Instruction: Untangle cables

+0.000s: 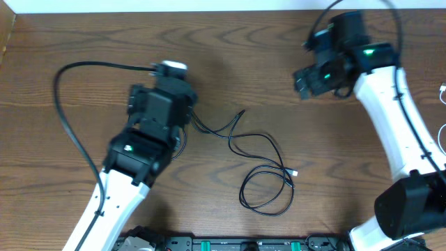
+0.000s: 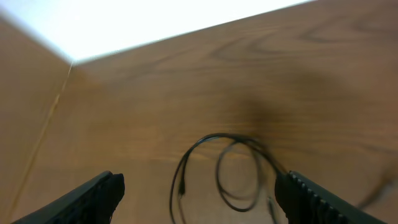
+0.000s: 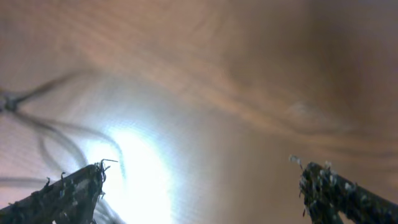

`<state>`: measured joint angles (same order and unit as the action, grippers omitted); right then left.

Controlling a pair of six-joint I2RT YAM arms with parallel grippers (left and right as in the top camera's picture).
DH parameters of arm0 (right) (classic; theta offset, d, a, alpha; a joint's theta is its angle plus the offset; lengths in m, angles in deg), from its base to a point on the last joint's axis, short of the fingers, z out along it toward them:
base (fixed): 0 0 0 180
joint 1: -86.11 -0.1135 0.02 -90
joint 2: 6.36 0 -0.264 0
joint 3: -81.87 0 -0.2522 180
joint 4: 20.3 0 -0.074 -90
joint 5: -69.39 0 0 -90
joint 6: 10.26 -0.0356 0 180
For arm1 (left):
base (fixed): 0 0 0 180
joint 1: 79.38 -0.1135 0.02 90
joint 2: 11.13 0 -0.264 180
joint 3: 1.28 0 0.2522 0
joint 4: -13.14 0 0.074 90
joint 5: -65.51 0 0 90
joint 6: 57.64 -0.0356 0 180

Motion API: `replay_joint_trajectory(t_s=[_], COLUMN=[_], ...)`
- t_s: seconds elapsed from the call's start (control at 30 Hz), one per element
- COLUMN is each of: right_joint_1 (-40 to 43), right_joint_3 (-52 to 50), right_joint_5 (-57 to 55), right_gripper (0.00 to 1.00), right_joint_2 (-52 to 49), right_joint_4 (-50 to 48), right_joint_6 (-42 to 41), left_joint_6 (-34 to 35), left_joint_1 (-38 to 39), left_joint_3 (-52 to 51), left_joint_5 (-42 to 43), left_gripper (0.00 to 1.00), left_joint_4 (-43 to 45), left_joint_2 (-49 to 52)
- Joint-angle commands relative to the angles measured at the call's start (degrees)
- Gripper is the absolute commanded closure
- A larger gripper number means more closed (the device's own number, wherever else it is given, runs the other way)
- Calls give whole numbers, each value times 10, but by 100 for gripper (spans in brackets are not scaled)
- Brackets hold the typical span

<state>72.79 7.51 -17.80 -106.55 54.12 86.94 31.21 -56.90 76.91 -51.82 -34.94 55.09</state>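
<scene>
Your left gripper (image 2: 200,198) hangs wide-jawed and empty just over one end of the thin black looped cable (image 1: 245,198) lying mid-way across the brown wooden table (image 1: 230,56), likely poised to grab it, while your right gripper (image 3: 202,190), open even wider, sits well apart.

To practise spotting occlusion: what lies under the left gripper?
Below the left gripper, its wrist view shows wooden table and a loop of black cable. Overhead, the left arm hides where that cable ends.
</scene>
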Motion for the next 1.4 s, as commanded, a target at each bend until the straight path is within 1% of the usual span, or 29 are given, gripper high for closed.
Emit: replay_joint_trajectory(t_s=[0.0,0.1,0.17,0.27,0.33,0.4,0.5,0.73,0.77,0.8,0.83,0.9,0.93,0.97,1.1,1.17,1.27,1.37], right_joint_1=[-54,-102,-123,-139,-144,-150,-161,-179,-181,-183,-184,-186,-186,-186,-186,-186,-186,-183], right_joint_3=[-23,-51,-76,-138,-186,-224,-268,-300,-302,-304,-306,-307,-307,-307,-307,-301,-260,-174], right_joint_5=[-63,-84,-84,-77,-45,-21,-18,-18,-17,-17,-18,-18,-18,-18,-9,-7,-9,-13], right_gripper=[1,1,1,1,1,1,1,1,3,10,21,73,96,99,99,99,99,99], right_joint_2=[1,1,1,1,1,1,1,1,1,1,1,1,1,1,1,2,13,31], right_joint_4=[25,30,23,-21,-57,-80,-106,-115,-117,-120,-123,-131,-135,-139,-161,-173,-170,-143], right_joint_6=[-49,-59,-49,-48,-50,-65,-84,-88,-89,-90,-92,-103,-106,-111,-118,-134,-131,-108], left_joint_6=[64,64,64,64,64,64,64,64,64,64,64,64,64,64,64,64,64,64], left_joint_1=[-62,-98,-110,-111,-112,-112,-112,-112,-112,-112,-112,-112,-112,-112,-112,-112,-112,-111], left_joint_3=[12,12,12,12,12,12,12,12,12,12,12,12,12,12,12,12,12,12], left_joint_5=[31,51,51,51,60,62,64,64,64,64,64,64,64,64,64,64,64,64], left_gripper=[18,19,21,21,21,22,21,21,21,21,21,21,21,21,21,21,21,21], left_joint_4=[-4,-18,-30,-33,-30,-30,-27,-28,-28,-28,-28,-28,-28,-28,-28,-28,-28,-28], left_joint_2=[0,0,0,0,0,0,0,0,0,0,0,0,0,0,0,0,0,0])
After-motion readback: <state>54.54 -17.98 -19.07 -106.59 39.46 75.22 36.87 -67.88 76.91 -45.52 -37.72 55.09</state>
